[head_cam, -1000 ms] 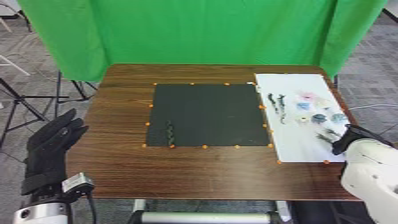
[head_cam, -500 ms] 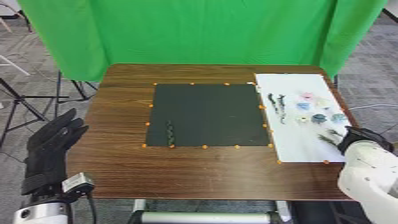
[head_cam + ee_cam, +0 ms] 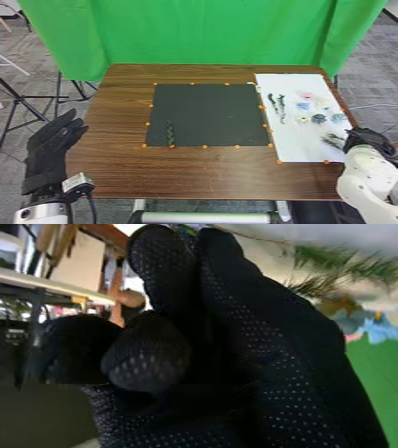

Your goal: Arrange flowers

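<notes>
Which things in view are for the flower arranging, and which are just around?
For the job:
- black mat
- green sprig on it
- white sheet
- pink flower, pale blue flower, dark twigs and feathery greenery on the sheet

Just around:
- green curtain behind the table
- black stand on the left

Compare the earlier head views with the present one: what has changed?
The right robot hand has drawn slightly rightward. No grasp or release is clear. The left robot hand, the black mat and the flowers stayed put.
</notes>
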